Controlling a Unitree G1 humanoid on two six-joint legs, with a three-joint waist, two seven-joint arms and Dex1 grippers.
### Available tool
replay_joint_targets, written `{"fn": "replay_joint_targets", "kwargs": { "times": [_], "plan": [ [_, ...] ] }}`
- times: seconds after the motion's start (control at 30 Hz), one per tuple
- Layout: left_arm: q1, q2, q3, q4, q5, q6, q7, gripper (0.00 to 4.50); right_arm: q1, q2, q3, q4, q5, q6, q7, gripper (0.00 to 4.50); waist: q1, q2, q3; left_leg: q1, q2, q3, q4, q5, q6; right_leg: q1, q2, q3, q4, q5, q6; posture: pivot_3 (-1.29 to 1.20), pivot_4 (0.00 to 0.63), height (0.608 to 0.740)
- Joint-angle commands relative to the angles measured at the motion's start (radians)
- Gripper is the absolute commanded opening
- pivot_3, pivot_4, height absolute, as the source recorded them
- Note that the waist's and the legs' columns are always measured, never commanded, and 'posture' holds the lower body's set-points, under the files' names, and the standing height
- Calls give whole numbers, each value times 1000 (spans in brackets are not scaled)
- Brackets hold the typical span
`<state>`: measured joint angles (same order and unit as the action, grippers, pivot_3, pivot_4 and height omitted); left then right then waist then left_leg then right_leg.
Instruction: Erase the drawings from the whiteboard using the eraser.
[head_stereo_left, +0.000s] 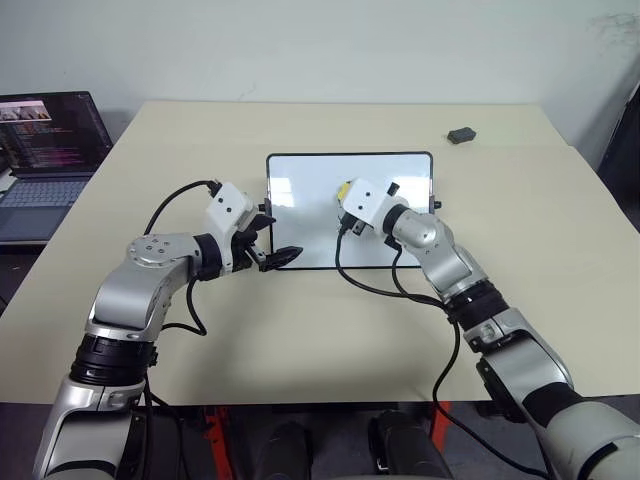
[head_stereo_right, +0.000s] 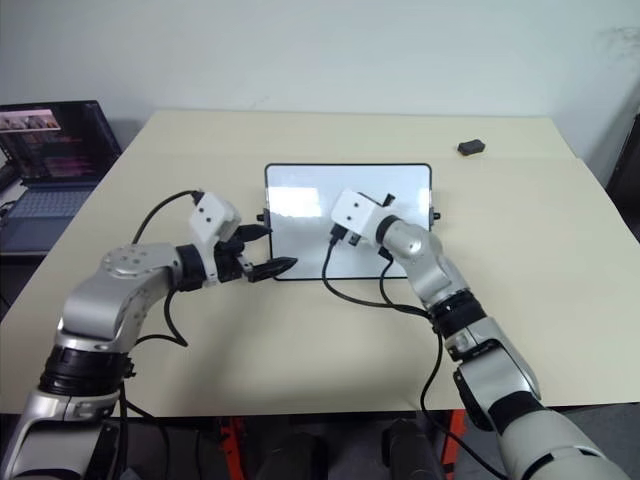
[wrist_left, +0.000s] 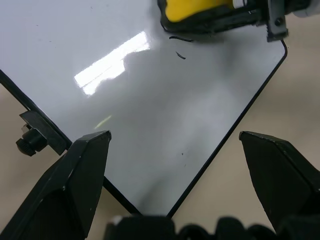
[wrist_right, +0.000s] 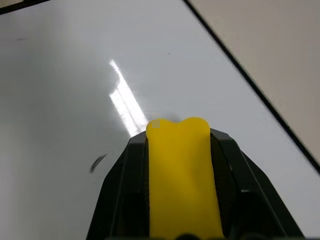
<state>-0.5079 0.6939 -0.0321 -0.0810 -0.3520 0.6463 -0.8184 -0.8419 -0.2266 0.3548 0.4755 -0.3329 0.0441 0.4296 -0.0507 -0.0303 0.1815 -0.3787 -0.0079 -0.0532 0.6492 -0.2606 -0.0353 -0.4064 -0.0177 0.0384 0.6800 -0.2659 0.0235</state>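
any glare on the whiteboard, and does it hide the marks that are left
Left wrist view: a bright streak of glare on the whiteboard, clear of the remaining strokes beside the eraser. Right wrist view: a similar streak ahead of the eraser, one smear still legible.

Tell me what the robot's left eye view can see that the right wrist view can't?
The left eye view alone has the laptop, the small dark grey object and the open left end effector at the board's lower left corner. The right wrist view alone has a tiny leftover black mark. Both share the tan table, the whiteboard and the yellow eraser gripped in the right end effector.
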Motion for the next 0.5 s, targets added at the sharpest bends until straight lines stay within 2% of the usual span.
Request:
{"fn": "replay_joint_targets", "kwargs": {
  "times": [0.03,0.23,0.5],
  "plan": [
    [0,0,25,-39,-7,-11,0,4500,58,-37,22,-13,-24,73,57,1248,0,0,0,1,0,0,0,0,0,1,0,0,0,0,0,0,150,740],
    [13,-5,28,-49,-11,-8,7,4500,94,-66,34,-67,-28,115,99,1248,0,-1,-1,4,0,0,0,0,0,3,0,0,1,0,0,0,150,740],
    [21,-11,31,-57,-13,-3,10,4500,-7,17,9,-25,-3,82,41,1248,-8,-1,-1,4,0,1,0,1,0,3,0,1,1,0,0,0,150,740]
  ]
}}
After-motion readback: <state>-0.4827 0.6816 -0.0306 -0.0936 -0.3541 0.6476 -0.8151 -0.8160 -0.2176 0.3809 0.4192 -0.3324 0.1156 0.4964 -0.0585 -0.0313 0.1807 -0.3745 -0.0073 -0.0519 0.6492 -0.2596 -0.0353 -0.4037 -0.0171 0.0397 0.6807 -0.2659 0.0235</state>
